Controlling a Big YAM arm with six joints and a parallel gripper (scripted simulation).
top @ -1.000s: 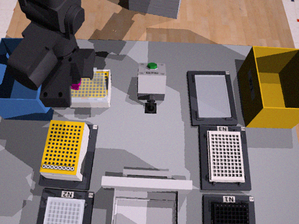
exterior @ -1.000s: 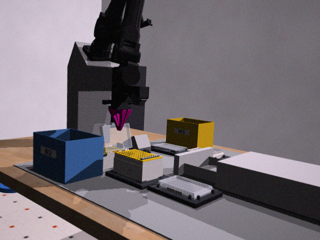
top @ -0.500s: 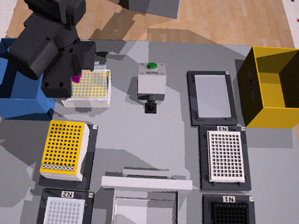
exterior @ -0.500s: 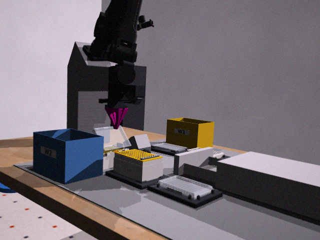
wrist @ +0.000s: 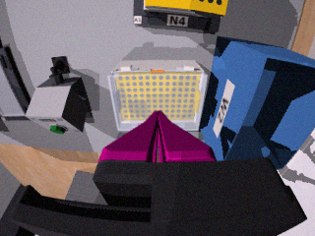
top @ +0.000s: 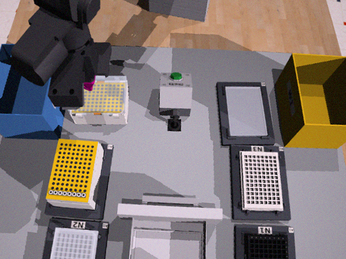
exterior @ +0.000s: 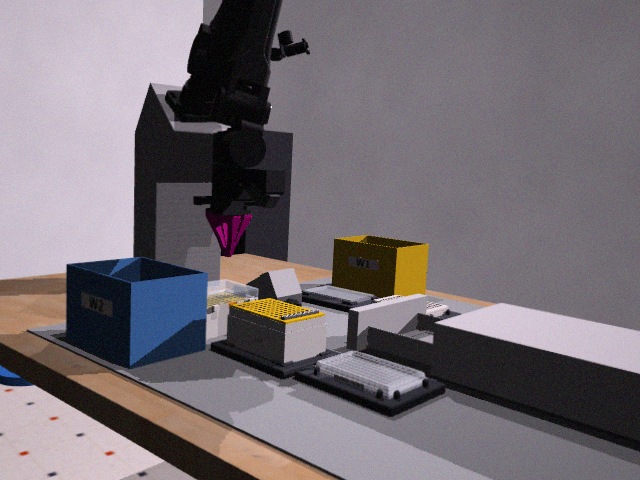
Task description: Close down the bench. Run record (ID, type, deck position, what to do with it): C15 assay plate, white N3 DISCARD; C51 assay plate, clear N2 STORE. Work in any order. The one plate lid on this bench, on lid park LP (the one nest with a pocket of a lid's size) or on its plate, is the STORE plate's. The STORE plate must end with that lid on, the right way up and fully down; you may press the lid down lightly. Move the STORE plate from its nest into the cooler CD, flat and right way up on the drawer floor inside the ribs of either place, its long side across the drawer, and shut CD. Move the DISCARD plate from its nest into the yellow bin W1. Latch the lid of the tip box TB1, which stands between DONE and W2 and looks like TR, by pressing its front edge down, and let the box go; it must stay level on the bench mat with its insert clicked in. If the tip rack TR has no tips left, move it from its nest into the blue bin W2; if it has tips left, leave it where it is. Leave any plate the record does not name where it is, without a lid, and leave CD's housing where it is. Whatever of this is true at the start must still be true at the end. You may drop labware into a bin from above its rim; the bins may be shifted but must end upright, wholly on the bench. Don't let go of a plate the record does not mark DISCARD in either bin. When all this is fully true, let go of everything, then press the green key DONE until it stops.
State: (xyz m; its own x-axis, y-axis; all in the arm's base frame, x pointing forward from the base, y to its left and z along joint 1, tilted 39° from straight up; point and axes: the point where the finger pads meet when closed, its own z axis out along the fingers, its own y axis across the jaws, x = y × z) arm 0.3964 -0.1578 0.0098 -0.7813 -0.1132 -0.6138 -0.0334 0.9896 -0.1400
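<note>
1. The tip box [top: 102,101] sits on the grey mat [top: 180,160] between the blue bin [top: 17,121] and the grey block with the green button [top: 175,76]. Its clear lid is down over the yellow tip grid, and there's a small orange tab on the front edge
2. The end effector [exterior: 227,242] hangs above the box's back left corner, well clear of it in the side view. Its magenta fingers are pressed together into a point with nothing between them
3. Right in front of the tip box is the tip rack [top: 72,170], yellow top full of dark holes, with one row of white rings along the near edge. It stands in a dark nest
4. Next nest toward the camera, marked N2, has the clear plate [top: 73,247] with no lid on it
5. The cooler drawer [top: 168,243] is pulled out next to that, its white front bar across the middle of the counter [top: 238,27]
6. On the far side, the plate lid [top: 245,110] lies in its own dark nest just beside the yellow bin [top: 320,134]
7. Below that, the white plate [top: 261,181] is in N3, and a black plate [top: 265,258] is in N1
8. Both bins stand upright, and I can't see anything lying in either one
</note>
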